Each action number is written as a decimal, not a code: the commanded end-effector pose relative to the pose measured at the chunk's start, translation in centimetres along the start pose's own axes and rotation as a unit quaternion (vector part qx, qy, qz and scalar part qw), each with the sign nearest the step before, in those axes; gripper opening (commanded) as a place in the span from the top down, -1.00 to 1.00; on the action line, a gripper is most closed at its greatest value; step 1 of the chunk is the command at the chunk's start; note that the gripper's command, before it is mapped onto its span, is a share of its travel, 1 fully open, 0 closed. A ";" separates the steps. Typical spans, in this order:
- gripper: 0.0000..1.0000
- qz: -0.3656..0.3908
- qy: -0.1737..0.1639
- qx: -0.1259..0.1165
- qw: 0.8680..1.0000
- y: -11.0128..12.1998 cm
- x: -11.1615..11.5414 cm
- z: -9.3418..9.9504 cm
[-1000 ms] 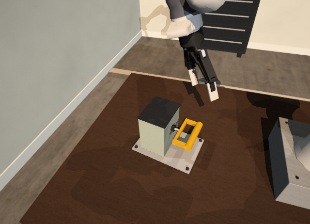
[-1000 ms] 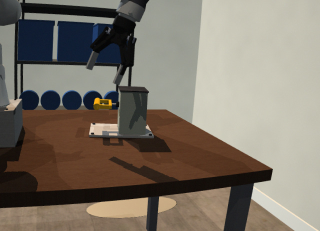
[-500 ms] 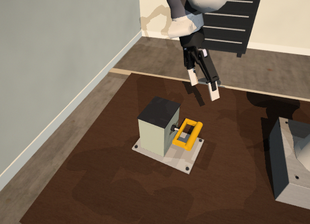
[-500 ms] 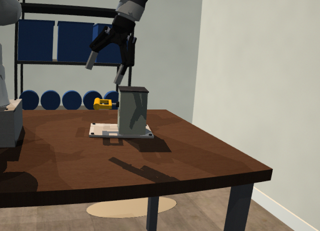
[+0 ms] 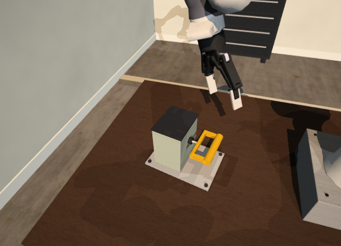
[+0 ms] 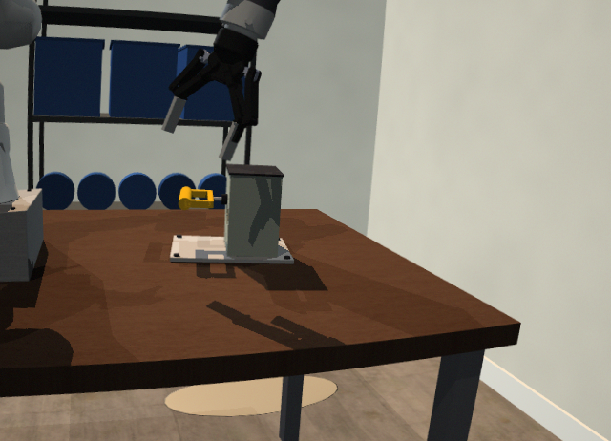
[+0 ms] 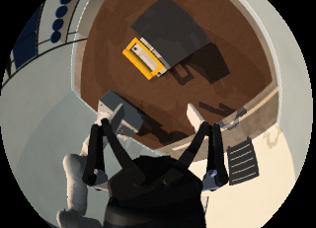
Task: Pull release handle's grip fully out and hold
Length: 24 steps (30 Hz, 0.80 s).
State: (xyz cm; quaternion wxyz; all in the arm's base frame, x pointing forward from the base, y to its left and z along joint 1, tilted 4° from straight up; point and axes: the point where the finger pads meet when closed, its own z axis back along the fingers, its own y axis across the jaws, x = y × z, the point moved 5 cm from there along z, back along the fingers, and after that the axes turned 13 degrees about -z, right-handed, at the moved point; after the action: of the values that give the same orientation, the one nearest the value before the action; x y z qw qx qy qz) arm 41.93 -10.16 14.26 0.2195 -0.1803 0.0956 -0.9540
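The release handle's yellow grip [image 5: 212, 152] [image 6: 189, 198] [image 7: 145, 61] sticks out level from its pale housing [image 5: 172, 145] [image 6: 253, 214] [image 7: 173, 30], which has a dark top. The housing stands on a light base plate [image 5: 194, 177] [image 6: 192, 250] on the brown table [image 5: 123, 205] [image 6: 246, 318]. A short rod joins the grip to the housing, and the grip sits close in. My gripper [image 5: 224, 96] [image 6: 197, 136] [image 7: 155, 109] is open and empty. It hangs in the air well above the grip, off toward the table's far edge, and touches nothing.
The arm's grey base block [image 5: 316, 180] [image 6: 19, 237] stands on the table beside the handle. A black drawer cabinet [image 5: 253, 26] is on the floor behind. A shelf with blue bins [image 6: 69, 76] and blue discs is beyond the table. A wall runs along one side.
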 end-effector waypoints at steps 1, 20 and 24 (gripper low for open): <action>-1.00 0.008 0.001 0.001 1.000 0.0 0.0 0.0; -1.00 0.058 0.011 0.012 0.998 0.1 0.3 0.2; -1.00 0.058 0.011 0.012 0.998 0.1 0.3 0.2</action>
State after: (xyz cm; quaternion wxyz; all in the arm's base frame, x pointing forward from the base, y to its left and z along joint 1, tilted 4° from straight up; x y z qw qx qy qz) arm 41.72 -10.37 14.52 0.2562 -0.1676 0.0955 -0.9472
